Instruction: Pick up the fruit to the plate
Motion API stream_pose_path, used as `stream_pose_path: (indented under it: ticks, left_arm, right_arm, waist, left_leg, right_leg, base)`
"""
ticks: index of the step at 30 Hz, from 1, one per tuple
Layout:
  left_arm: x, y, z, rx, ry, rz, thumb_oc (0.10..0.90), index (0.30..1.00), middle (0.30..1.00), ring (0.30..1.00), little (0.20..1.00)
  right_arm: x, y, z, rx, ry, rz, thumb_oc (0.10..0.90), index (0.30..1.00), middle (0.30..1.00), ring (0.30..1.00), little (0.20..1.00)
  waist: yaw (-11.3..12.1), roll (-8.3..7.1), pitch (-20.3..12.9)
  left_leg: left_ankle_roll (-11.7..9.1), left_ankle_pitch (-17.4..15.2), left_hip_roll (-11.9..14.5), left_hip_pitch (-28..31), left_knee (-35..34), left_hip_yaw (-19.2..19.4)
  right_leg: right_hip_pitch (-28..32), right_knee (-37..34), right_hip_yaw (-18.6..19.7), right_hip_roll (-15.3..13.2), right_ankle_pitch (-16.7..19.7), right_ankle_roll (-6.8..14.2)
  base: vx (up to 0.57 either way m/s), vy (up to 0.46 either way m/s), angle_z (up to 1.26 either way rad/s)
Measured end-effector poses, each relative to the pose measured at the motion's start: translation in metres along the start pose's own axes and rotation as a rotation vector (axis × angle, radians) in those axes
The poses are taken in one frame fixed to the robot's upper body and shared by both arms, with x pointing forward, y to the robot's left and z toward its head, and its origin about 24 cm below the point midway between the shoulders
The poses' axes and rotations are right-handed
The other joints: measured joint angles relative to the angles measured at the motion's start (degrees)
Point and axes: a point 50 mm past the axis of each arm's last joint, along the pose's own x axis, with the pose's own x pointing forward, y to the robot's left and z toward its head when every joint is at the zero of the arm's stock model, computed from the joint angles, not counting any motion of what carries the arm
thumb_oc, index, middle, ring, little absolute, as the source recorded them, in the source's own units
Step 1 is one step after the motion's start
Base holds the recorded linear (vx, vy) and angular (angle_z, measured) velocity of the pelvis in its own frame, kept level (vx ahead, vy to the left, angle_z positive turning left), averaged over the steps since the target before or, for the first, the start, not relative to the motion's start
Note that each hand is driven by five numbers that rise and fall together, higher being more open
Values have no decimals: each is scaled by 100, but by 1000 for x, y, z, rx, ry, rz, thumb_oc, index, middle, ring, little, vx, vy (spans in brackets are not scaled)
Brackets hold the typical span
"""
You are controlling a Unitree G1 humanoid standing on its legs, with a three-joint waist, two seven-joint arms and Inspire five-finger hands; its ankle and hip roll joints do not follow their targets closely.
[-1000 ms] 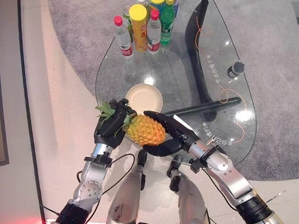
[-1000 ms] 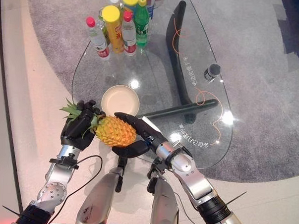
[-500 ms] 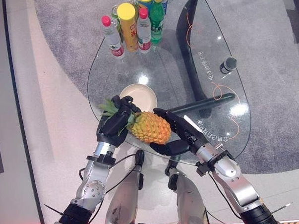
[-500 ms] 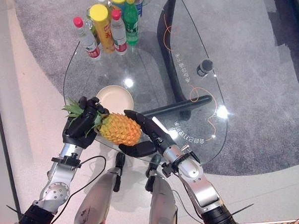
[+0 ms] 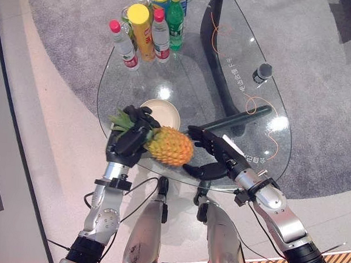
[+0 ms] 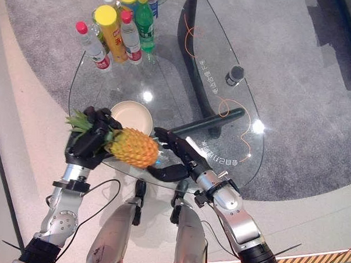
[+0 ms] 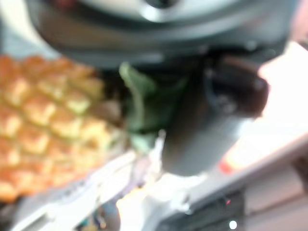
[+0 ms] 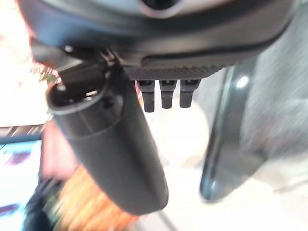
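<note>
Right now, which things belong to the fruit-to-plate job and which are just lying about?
Job: pineapple, held at its leafy crown by the left hand; plate; right hand, open beside the pineapple.

Lying about: bottles at the far end of the glass table; small dark cylinder.

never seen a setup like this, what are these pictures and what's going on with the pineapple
This is a humanoid robot with two silver arms ending in dark hands. The two wide pictures come from cameras on its head, looking down; the two close, blurry ones come from cameras on its wrists. Before it is a glass table with a cream plate and a cluster of bottles at the far end. The left hand has its fingers curled round the leafy end of a pineapple. The right hand is open beside the fruit.
</note>
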Motion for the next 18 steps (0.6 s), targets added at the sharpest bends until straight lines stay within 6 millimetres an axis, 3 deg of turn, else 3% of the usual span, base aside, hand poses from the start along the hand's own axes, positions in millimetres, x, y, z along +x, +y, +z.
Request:
stream_pose_path:
  ticks: [5,18]
  left_arm:
    - [3,7,20,86,-93,12,100,300,300,300,200]
    - [18,-4,29,289,-151,20,100,300,300,300,200]
  right_arm:
    - [-4,-4,-9,8,56,-22,800,900,900,900,900]
    - [-2,7,-21,32,115,31,800,900,900,900,900]
  waist:
    - [-59,-6,-1]
    - [-99,-9,0]
  left_leg:
    - [11,-56,9,-168,161,8]
    - [17,-111,33,-395,381,87]
  right_leg:
    - [-137,70,80,3,-2,6]
    - [-366,223,104,1,-1,5]
  base:
    - [14,22,-3]
    - [5,11,-1]
